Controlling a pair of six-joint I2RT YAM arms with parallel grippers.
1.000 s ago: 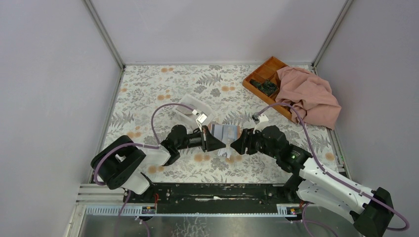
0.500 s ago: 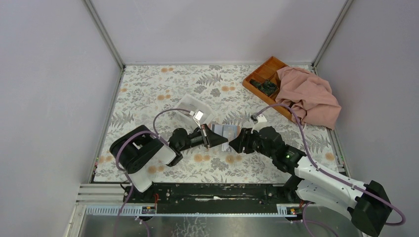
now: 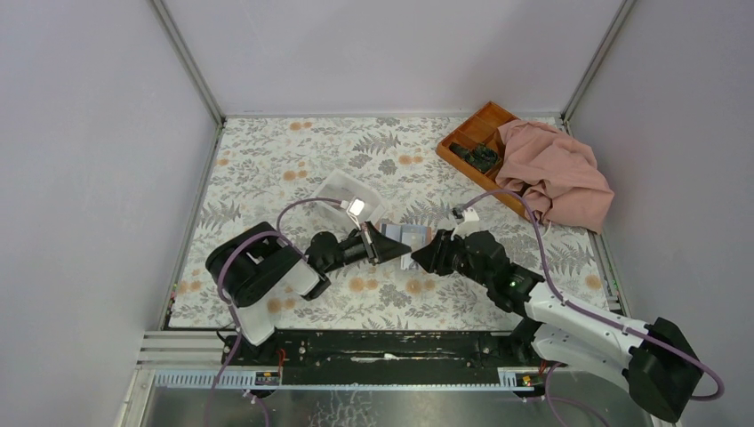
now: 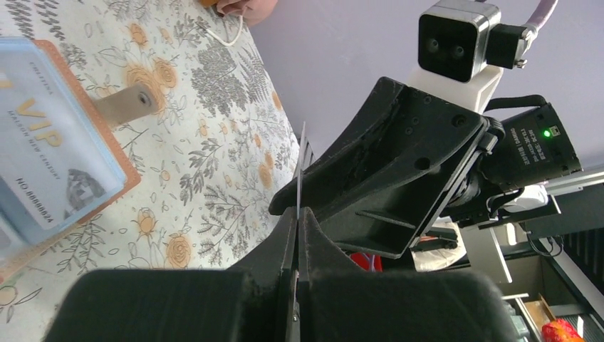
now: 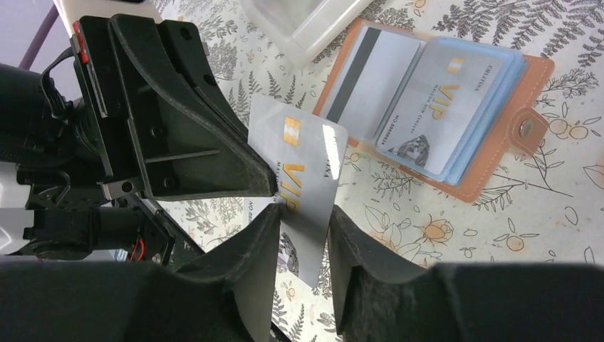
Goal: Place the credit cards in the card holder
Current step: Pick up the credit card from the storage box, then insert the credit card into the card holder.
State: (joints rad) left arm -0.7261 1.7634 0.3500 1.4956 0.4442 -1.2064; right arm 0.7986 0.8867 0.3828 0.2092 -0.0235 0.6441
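We rate the task partly done: the open card holder (image 5: 530, 85) near the middle of the table already houses cards (image 5: 456, 107), the left end effector (image 4: 297, 212) clamps one VIP card (image 5: 306, 164), and the right end effector (image 5: 304, 212) straddles it, grip indeterminate.

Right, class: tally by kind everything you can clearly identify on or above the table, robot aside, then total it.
Credit cards: 3
Card holder: 1
White box: 1
Orange compartment tray: 1
Pink cloth: 1
Total: 7
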